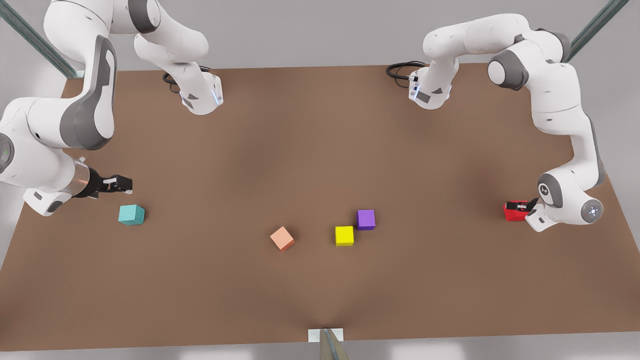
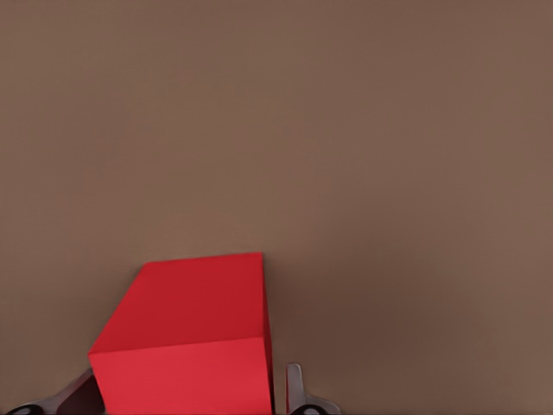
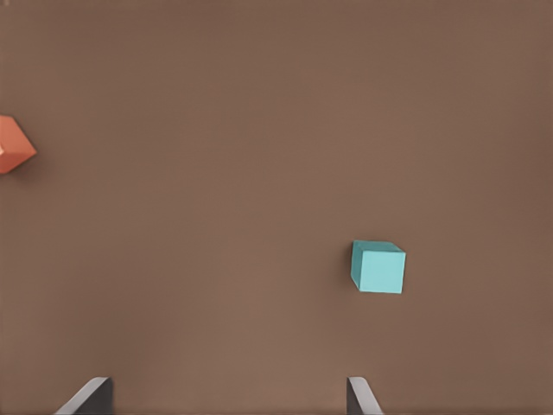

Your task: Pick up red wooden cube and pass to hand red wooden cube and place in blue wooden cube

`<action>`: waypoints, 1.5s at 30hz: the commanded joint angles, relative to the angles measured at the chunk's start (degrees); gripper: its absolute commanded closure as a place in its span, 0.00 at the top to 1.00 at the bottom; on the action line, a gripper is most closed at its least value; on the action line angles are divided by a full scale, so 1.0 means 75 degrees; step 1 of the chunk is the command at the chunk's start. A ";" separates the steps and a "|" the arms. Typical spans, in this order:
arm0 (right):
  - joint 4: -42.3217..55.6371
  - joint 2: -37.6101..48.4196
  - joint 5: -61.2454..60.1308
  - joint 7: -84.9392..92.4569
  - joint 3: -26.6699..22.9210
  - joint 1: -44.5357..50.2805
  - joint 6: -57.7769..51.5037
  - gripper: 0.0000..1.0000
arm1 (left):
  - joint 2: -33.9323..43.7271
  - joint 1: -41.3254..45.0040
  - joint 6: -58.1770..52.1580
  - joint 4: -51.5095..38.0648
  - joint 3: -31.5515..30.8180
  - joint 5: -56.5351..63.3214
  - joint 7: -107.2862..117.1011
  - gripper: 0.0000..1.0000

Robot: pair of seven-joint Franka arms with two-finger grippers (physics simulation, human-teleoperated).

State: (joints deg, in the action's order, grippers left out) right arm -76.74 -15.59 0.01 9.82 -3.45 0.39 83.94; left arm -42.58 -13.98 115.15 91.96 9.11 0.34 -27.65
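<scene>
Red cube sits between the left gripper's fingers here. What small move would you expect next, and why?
Probably close and lift. The left gripper has a finger each side of the red wooden cube, which seems still on the table. The right gripper waits open near the blue wooden cube.

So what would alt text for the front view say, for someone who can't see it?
Two white robot arms flank a brown table: the left claw at the front view's right sits around the red wooden cube, while the right claw waits open, just above and apart from the blue wooden cube. Salmon-orange, yellow and purple cubes sit mid-table.
</scene>
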 commanded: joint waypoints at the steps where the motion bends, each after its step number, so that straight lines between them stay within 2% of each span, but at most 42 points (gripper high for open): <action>1: 0.0001 0.0004 -0.0012 -0.0126 -0.0008 -0.0005 0.0070 1.00 | -0.0006 0.0000 0.0127 -0.0003 -0.0008 -0.0127 -0.0462 1.00; 6: -0.0058 0.0039 -0.0036 -0.0079 -0.0008 -0.0099 0.0070 1.00 | -0.0159 0.0012 0.0139 -0.0038 -0.0008 -0.0127 -0.0474 1.00; 7: -0.0058 0.0028 -0.0036 -0.0079 -0.0008 -0.0099 0.0070 1.00 | -0.0159 0.0012 0.0139 -0.0050 -0.0008 -0.0232 -0.0474 0.88; 8: -0.0058 0.0028 -0.0036 -0.0079 -0.0008 -0.0087 0.0070 1.00 | -0.0159 0.0012 0.0139 -0.0097 -0.0020 -0.0268 -0.0474 0.68; 11: -0.0104 0.0028 -0.0036 -0.0079 -0.0008 -0.0099 0.0128 1.00 | -0.0159 0.0012 0.0139 -0.0120 -0.0031 -0.0279 -0.0474 0.66; 14: -0.0023 -0.0218 -0.0175 0.0189 0.0027 -0.0087 0.0222 1.00 | 0.0239 0.0071 -0.0622 -0.0226 -0.0676 -0.0314 0.1061 0.66; 16: 0.0071 -0.1060 -0.2351 0.2658 0.0027 -0.0392 0.0140 1.00 | 0.0287 0.0071 -0.0798 -0.0226 -0.0817 -0.0782 0.1261 0.66; 17: 0.0504 -0.2010 -0.4452 0.3459 0.0144 -0.0322 0.0128 1.00 | 0.0287 0.0059 -0.1184 -0.0249 -0.1004 -0.1661 0.1377 0.66; 18: 0.1054 -0.2805 -0.5248 0.4184 0.0529 -0.0310 0.0128 1.00 | 0.0194 0.0175 -0.2001 -0.0669 -0.1156 -0.2607 0.1786 0.66; 19: 0.1312 -0.3310 -0.5974 0.4944 0.0589 -0.0310 0.0140 1.00 | 0.0099 0.0246 -0.2973 -0.1021 -0.1226 -0.3533 0.2313 0.66; 21: 0.1992 -0.4436 -0.7429 0.7803 0.0999 -0.0263 0.0443 1.00 | 0.0099 0.0246 -0.3763 -0.1444 -0.2432 -0.4684 0.3473 0.66; 22: 0.2040 -0.4543 -0.7454 0.9082 0.1304 -0.0251 0.0947 1.00 | 0.0029 0.0246 -0.3775 -0.1492 -0.2984 -0.5411 0.3769 0.66; 23: 0.2040 -0.4601 -0.7489 1.0548 0.1597 -0.0240 0.1475 1.00 | -0.0310 0.0246 -0.3717 -0.1655 -0.3593 -0.6103 0.3733 0.66; 25: 0.2040 -0.4613 -0.7594 1.2728 0.1738 -0.0240 0.2027 1.00 | -0.1740 0.0270 -0.3425 -0.3131 -0.4741 -0.6759 0.3757 0.66; 27: 0.2028 -0.4660 -0.7981 1.4498 0.1738 -0.0240 0.2144 1.00 | -0.2209 0.0305 -0.1936 -0.3144 -0.5539 -0.7146 0.3628 0.66; 30: 0.1970 -0.4882 -0.8778 1.6209 0.1761 -0.0169 0.2156 1.00 | -0.2327 0.0808 -0.1034 -0.3156 -0.5610 -0.7674 0.3265 0.66; 34: 0.1935 -0.5058 -0.9410 1.6374 0.1996 -0.0005 0.2179 1.00 | -0.2327 0.1465 0.0256 -0.3179 -0.5727 -0.8307 0.3265 0.66; 45: 0.1689 -0.5492 -1.0794 1.6339 0.2019 0.0885 0.2917 1.00 | -0.2561 0.2098 0.0936 -0.3566 -0.5844 -0.8846 0.3265 0.67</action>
State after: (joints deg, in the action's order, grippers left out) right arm -63.92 -56.77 -78.81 100.25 11.66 6.80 103.85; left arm -61.83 1.69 119.18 65.27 -34.53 -65.09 -7.51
